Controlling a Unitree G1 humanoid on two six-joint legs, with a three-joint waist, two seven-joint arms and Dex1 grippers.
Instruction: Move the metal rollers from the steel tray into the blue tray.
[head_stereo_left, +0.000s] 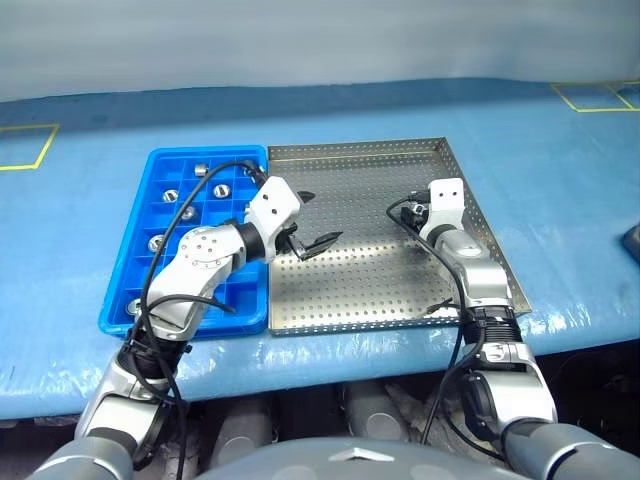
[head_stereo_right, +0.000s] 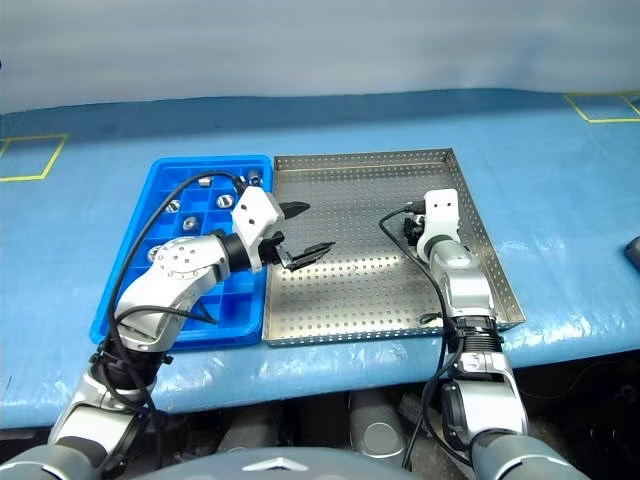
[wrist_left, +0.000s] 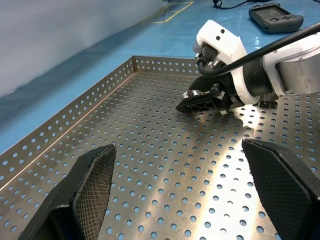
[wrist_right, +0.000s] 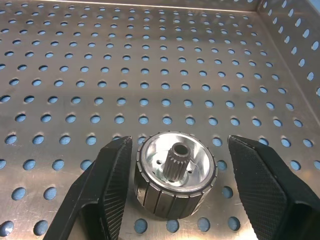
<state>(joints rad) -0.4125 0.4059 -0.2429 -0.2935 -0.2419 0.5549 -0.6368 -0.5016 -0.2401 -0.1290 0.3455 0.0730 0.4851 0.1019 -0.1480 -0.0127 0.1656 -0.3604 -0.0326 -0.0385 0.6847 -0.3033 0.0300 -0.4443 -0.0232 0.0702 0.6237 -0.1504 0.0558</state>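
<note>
Roller (wrist_right: 175, 174) lying flat on the perforated floor of the steel tray (head_stereo_left: 330, 155), toward its right side, hub and splined bore facing up, sitting between the parted fingers of the right gripper (wrist_right: 175, 192); left pad (wrist_right: 117, 175) looking very near or just touching the ribbed wall, right pad (wrist_right: 260, 180) standing apart, so nothing gripped yet. Looking like solid machined metal: stiff, dense for its bulk, not fragile, but smooth and likely slippery on the bare steel floor, apt to skate or roll if nudged from one side. Best taking hold across the outer ribbed wall, pads on opposite sides and low, centred so both close together; the shallow ribs probably helping the textured pads bite. Gripping by the thin hub seeming a poor choice. Left gripper (head_stereo_left: 312, 222) hovering wide open and empty over the near left part of the steel tray, just beside the blue tray (head_stereo_left: 160, 160). Blue tray lying to the left, touching or nearly touching the steel one, with several rollers (head_stereo_left: 171, 195) already sitting in separate compartments.
</note>
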